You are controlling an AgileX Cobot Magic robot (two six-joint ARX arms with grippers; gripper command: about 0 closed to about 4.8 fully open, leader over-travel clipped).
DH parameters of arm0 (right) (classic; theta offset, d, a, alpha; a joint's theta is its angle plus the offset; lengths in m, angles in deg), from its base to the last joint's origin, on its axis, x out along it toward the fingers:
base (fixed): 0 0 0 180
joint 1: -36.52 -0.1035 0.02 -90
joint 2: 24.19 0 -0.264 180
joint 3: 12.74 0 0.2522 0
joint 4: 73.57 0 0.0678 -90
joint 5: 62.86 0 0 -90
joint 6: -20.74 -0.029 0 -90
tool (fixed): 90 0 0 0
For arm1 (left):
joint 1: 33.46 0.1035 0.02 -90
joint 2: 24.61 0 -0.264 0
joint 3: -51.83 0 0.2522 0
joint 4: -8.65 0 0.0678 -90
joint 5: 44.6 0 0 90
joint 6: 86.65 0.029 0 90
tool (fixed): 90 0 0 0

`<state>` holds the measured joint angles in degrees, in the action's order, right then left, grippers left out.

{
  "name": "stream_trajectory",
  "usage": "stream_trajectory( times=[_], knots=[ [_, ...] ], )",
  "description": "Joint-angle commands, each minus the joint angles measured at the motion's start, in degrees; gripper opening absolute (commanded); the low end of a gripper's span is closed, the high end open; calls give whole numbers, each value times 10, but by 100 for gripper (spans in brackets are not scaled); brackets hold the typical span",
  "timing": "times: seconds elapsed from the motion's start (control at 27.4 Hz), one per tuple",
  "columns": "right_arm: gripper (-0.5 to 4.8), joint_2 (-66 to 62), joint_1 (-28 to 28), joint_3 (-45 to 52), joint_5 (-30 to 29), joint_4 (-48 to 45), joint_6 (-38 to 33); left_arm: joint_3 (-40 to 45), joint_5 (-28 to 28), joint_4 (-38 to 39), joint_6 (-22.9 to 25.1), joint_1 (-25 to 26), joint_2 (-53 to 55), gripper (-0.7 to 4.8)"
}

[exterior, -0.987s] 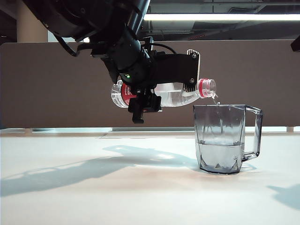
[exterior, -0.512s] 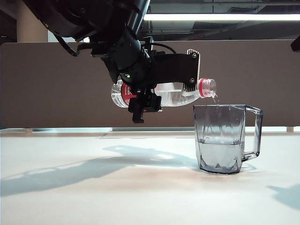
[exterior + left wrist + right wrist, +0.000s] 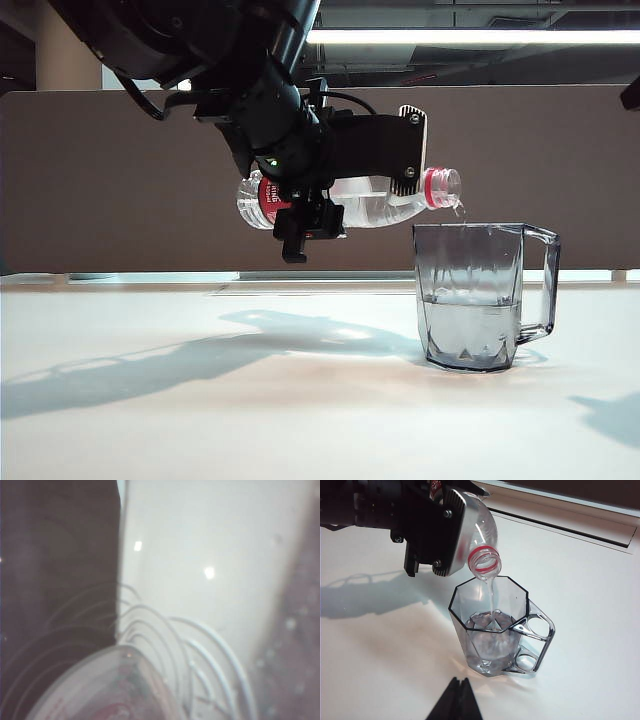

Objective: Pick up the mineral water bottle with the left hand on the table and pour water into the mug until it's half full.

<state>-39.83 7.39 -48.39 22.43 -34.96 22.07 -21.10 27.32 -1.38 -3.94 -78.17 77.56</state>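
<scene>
The mineral water bottle (image 3: 375, 208) lies almost level in the air, its red-ringed open mouth tipped over the mug's rim. My left gripper (image 3: 400, 165) is shut on its clear body near the red label. A thin stream of water falls from the mouth into the mug (image 3: 480, 300), a smoky faceted one standing on the white table (image 3: 200, 400), handle to the right. Water fills roughly its lower half. The right wrist view shows the bottle (image 3: 482, 535), the left gripper (image 3: 447, 535) and the mug (image 3: 490, 630) from above. My right gripper (image 3: 459, 687) is shut and empty, short of the mug.
A brown partition (image 3: 100, 180) runs behind the table's far edge. A pale rail with a slot (image 3: 570, 522) lines that edge beyond the mug. The left arm's shadow (image 3: 200, 350) lies on the table left of the mug.
Neither arm has moved. The stream keeps running from the bottle, and the water level in the mug has barely risen.
</scene>
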Motion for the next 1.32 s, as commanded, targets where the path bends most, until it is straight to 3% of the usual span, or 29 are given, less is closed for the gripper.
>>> stream_trajectory(
  times=[0.04,0.66,1.1,1.32],
  knots=[
    [-5,1,0,-5,-1,-11,0,-5,-1,-24,1,-1,-5,274],
    [-5,1,0,-5,-1,-11,0,-5,-1,-24,7,-1,-5,274],
    [-5,1,0,-5,-1,-11,0,-5,7,5,-118,-1,-5,274],
    [-5,1,0,-5,-1,-11,0,-5,55,50,-169,-1,-6,274]
  ],
)
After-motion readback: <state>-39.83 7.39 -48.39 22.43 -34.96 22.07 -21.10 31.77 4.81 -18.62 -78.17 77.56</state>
